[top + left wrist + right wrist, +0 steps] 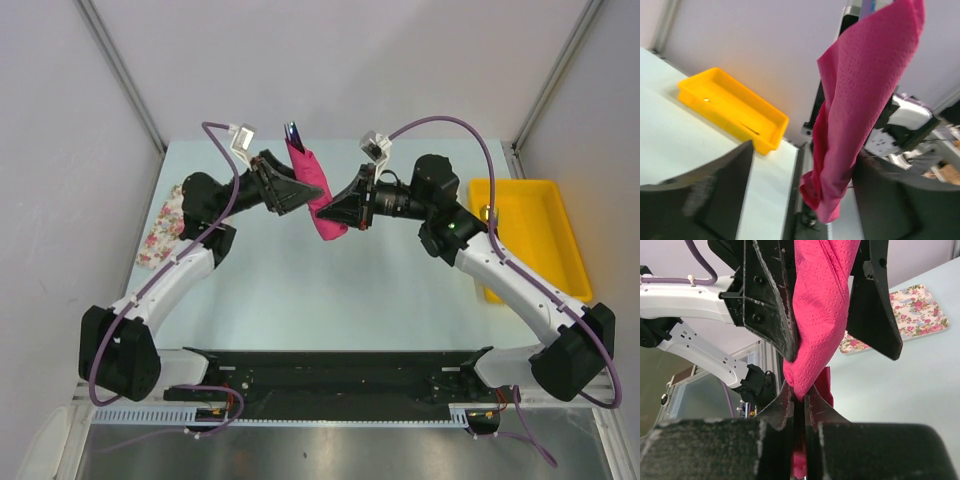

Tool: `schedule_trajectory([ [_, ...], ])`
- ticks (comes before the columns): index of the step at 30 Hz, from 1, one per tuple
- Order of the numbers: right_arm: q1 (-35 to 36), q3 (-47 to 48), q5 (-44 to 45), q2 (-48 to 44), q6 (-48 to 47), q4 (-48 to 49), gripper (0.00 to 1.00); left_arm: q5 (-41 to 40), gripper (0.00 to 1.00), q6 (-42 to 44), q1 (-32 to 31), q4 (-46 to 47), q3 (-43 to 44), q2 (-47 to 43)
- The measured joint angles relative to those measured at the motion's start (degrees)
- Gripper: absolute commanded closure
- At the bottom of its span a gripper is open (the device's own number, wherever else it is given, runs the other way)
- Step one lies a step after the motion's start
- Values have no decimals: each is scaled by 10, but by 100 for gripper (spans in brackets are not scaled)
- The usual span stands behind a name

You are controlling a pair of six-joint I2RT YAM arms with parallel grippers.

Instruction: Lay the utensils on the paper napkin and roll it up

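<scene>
The magenta paper napkin (318,195) is rolled into a loose tube and held in the air above the table. It also shows in the left wrist view (860,90) and the right wrist view (822,315). A purple utensil tip (292,131) sticks out of its upper end. The yellow-orange utensil is hidden. My right gripper (328,212) (800,395) is shut on the roll's lower end. My left gripper (312,193) (805,155) is open and straddles the roll higher up. The roll rests against one of its fingers (885,200).
A yellow tray (530,240) (730,107) stands at the table's right edge. A white floral tray (165,225) (917,310) lies at the left edge. A long black bar (330,365) runs along the near edge between the arm bases.
</scene>
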Motion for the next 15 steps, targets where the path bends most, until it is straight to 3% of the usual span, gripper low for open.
schedule_trajectory([
  [4,1,0,6,0,-7,-5,100,4,50,-35,-11,42,0,15],
  [6,1,0,8,0,-10,-5,100,5,51,-50,-15,60,0,19],
  [8,1,0,10,0,-12,-5,100,9,59,-60,-16,76,0,22],
  [9,1,0,10,0,-12,-5,100,11,65,-65,-17,81,0,24],
  [10,1,0,10,0,-12,-5,100,14,80,-74,-18,89,1,27],
  [12,0,0,14,1,-12,-6,100,18,100,-84,-19,103,1,30],
  [15,-3,0,12,2,-8,-8,100,23,100,-90,-20,113,2,31],
])
